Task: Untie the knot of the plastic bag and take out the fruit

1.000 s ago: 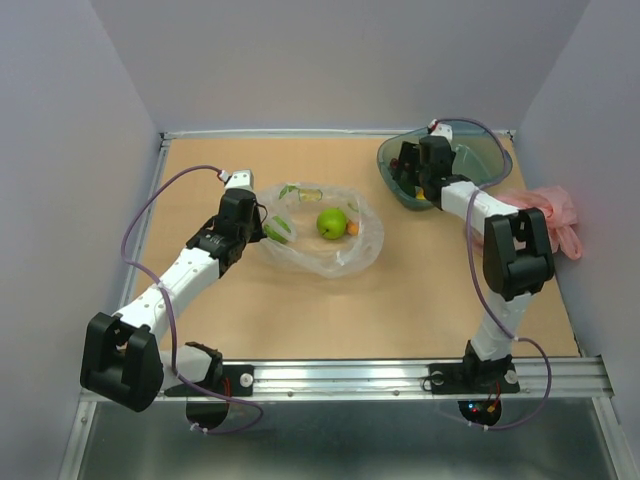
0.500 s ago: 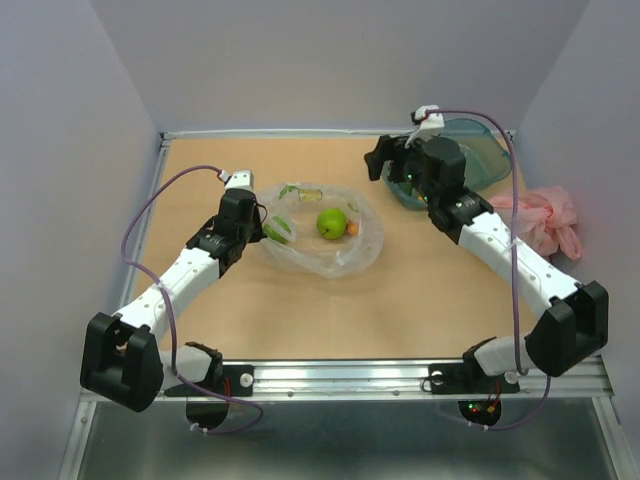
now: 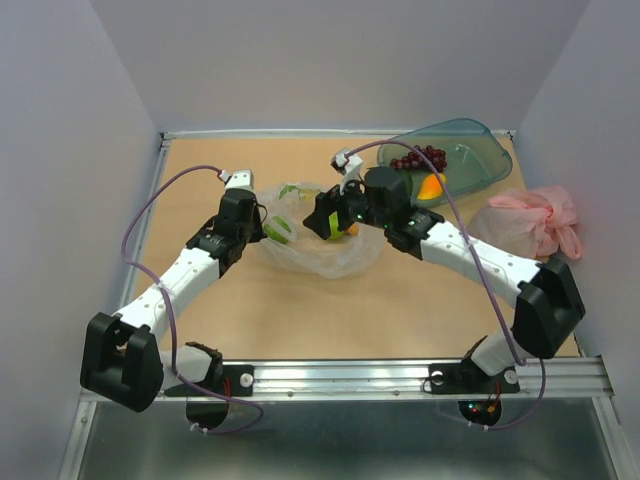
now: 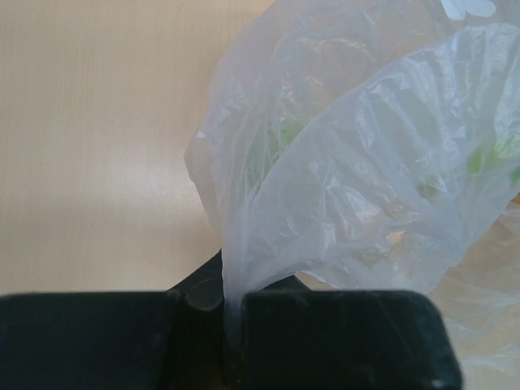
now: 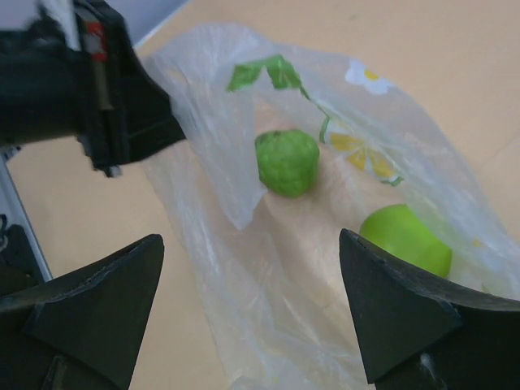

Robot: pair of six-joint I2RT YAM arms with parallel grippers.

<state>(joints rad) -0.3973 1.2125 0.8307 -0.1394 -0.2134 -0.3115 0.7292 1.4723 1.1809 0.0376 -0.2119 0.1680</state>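
The transparent plastic bag [image 3: 322,256] lies open in the middle of the table. My left gripper [image 3: 262,228] is shut on its left edge; the film is pinched between the fingers in the left wrist view [image 4: 231,313]. My right gripper [image 3: 328,214] hangs open and empty over the bag's mouth [image 5: 244,276]. Inside the bag lie a bumpy green fruit [image 5: 287,161] and a smooth green fruit [image 5: 406,238]. The purple grape bunch [image 3: 420,157] and the orange-yellow mango [image 3: 432,185] lie in the teal tray [image 3: 478,150]. The small orange fruit lies in the bag beside the smooth green one.
The pink plastic bag [image 3: 535,215] lies at the right edge of the table. The teal tray stands at the back right corner. My right arm stretches across the table from the near right to the bag. Walls close in the table on three sides.
My right arm has swung from the teal tray leftward to above the bag, its gripper open. The grapes and mango now show in the tray. The left arm has not moved.
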